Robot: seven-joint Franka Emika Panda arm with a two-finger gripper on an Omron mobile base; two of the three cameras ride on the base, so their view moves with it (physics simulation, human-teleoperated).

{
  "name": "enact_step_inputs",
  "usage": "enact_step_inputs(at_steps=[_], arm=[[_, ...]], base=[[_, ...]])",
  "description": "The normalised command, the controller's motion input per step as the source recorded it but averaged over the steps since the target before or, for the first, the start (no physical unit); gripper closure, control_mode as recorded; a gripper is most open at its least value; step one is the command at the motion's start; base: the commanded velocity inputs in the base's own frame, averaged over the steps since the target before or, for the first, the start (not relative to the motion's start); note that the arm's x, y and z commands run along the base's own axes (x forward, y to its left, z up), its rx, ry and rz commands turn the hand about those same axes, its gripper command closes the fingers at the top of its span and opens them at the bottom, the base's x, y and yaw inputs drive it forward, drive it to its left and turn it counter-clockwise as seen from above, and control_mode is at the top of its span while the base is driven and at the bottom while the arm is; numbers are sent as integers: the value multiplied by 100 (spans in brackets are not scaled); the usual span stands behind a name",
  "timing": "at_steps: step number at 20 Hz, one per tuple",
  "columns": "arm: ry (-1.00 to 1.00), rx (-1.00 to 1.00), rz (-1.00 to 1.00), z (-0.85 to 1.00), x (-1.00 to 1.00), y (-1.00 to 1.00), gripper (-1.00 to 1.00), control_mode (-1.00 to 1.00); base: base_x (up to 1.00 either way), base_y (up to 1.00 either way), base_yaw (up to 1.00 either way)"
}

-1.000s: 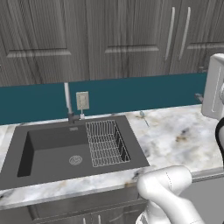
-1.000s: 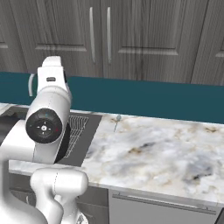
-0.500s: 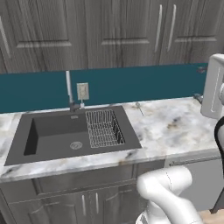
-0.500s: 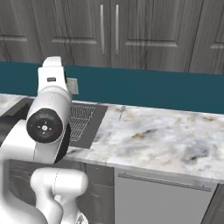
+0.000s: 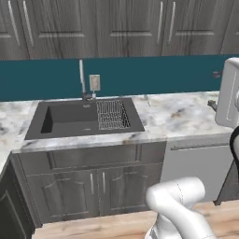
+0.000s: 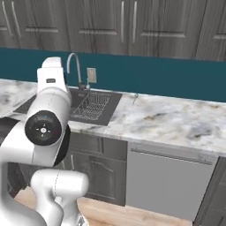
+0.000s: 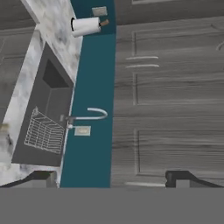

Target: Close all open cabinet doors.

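The cabinet doors point(image 5: 116, 28) run along the top of the left base view, above the teal wall strip point(image 5: 140, 74); in the right base view they fill the top band of the frame point(image 6: 132, 26). Every door seen there lies flat in its row, with its long silver handle upright.

In the hand view the picture is rolled sideways, so the same doors point(image 7: 166, 100) take up the right half of the frame and two handles show as pale bars in the upper middle. The end effector point(image 7: 111, 179) sits at the bottom edge, its two dark fingertips point(image 7: 179, 178) standing wide apart, released, with nothing between them.

The dark sink point(image 5: 70, 120) is sunk in the marble tabletop point(image 5: 177, 114) at the left centre of the left base view. A wire rack point(image 5: 112, 114) sits in the right part of the sink. The curved tap point(image 6: 75, 70) rises behind the sink, and a wall socket point(image 5: 94, 82) is just beside it. A paper towel roll point(image 7: 85, 26) lies at the top of the hand view.
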Motion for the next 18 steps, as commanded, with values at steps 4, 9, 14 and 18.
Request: enact_step_inputs(at_steps=[4,9,14,18], arm=[[0,0,0,0,0,0,-100,100],[0,0,0,0,0,0,-100,100],[0,0,0,0,0,0,-100,100],[0,0,0,0,0,0,-100,100]], base=[[-34,-11,29],[-22,-14,31],[-12,-13,39],[-3,-4,48]])
